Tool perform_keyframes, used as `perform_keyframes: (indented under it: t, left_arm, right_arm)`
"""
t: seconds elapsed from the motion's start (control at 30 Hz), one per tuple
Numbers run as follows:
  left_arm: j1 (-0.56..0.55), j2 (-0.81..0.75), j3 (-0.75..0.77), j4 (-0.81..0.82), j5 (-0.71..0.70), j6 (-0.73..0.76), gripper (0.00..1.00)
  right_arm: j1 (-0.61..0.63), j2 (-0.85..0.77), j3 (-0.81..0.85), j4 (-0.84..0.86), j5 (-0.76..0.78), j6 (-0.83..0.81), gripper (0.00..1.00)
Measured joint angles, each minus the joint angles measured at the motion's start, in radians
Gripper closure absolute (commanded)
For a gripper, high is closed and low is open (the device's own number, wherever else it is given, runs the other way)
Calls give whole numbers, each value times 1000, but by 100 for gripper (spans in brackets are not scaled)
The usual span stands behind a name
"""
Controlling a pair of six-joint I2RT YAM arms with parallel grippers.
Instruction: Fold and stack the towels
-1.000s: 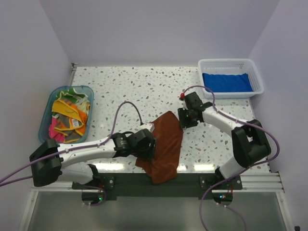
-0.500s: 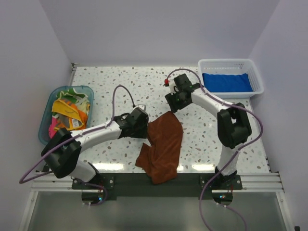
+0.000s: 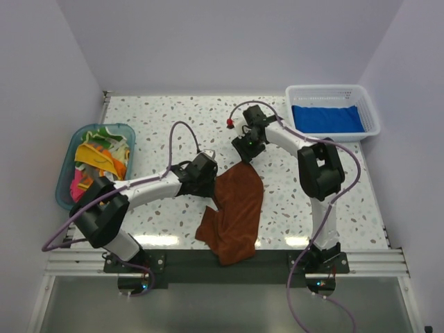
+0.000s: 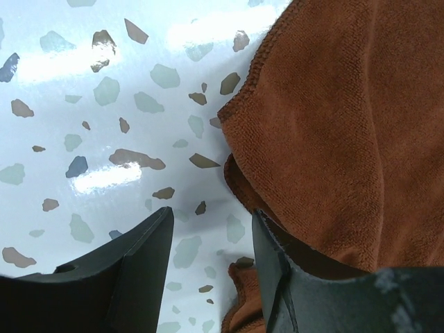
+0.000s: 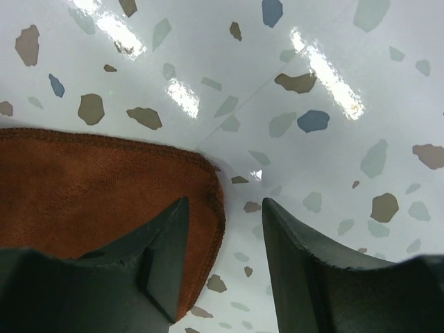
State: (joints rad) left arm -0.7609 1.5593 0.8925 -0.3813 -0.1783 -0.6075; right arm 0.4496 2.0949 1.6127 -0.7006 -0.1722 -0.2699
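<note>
Your left gripper (image 4: 211, 223) hangs spread at the edge of the rust brown towel (image 3: 236, 207), your right gripper (image 5: 225, 208) spread over its far corner

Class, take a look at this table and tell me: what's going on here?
A rust brown towel lies crumpled and unfolded, and the robot is about to take hold of it. The left pincer straddles its left edge and the right pincer straddles its far corner. Both have their jaws open and nothing is gripped yet. A blue towel lies flat in the white basket. More colourful towels wait in the teal tub.
</note>
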Motion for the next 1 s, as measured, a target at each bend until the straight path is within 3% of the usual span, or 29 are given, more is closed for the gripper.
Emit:
perform_keyframes:
  t: [0.13, 0.27, 0.3, 1.0]
  left_arm:
    - [5, 17, 0, 10, 3, 0, 48]
    - [11, 24, 0, 19, 8, 0, 50]
    - [13, 26, 0, 21, 8, 0, 51]
    - [27, 130, 48, 91, 18, 0, 61]
  right_arm:
    - [0, 35, 27, -6, -27, -15, 64]
    - [-3, 58, 31, -11, -30, -24, 95]
    - [-6, 58, 32, -11, -31, -24, 97]
    - [-41, 44, 1, 16, -6, 0, 100]
